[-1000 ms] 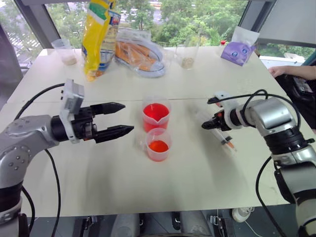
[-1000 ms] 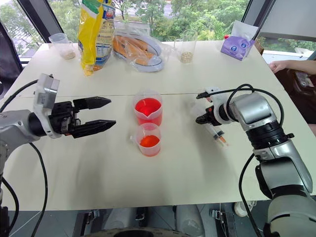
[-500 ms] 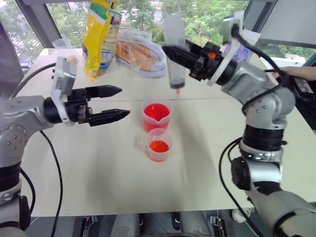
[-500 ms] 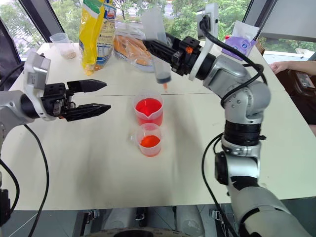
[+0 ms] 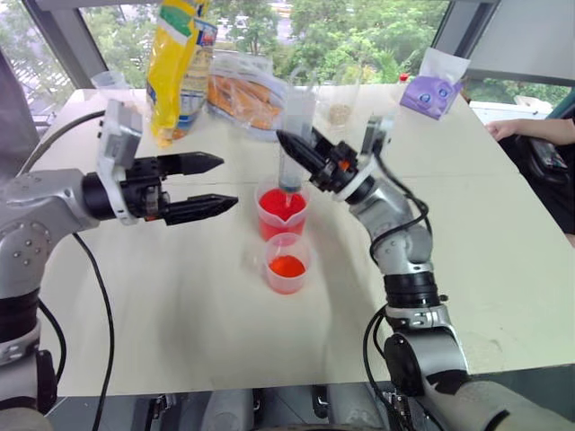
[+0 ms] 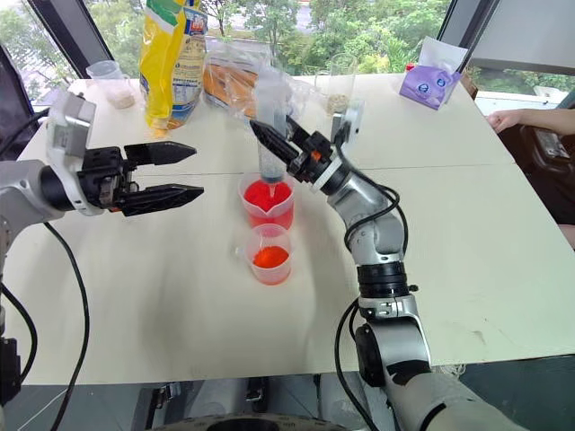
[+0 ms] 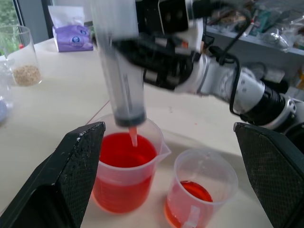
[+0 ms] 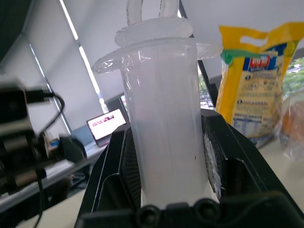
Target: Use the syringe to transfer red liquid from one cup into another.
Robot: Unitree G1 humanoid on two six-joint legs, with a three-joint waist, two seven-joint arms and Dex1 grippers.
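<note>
My right gripper (image 5: 291,146) is shut on the syringe (image 5: 295,135), holding its clear barrel (image 8: 164,118) upright. The syringe's orange tip (image 7: 133,137) dips inside the rim of the taller spouted cup (image 5: 283,220), just at the red liquid (image 7: 124,151). The shorter cup (image 5: 287,267) stands right in front of the tall one and holds a shallow layer of red liquid (image 7: 192,190). Left of both cups, my left gripper (image 5: 227,182) hovers level above the table, open and empty, pointing at them.
Along the far edge of the table (image 5: 180,314) stand a yellow bag (image 5: 178,63), a clear bag of orange food (image 5: 247,94), a glass with grains (image 5: 340,109), a small cup (image 5: 112,83) and a purple pouch (image 5: 429,92). A person's hand (image 5: 514,130) rests at the right edge.
My right arm lifted the syringe off the table at the right, swung it left and turned it upright, then lowered its tip into the taller cup. The left gripper rose slightly and stayed open.
</note>
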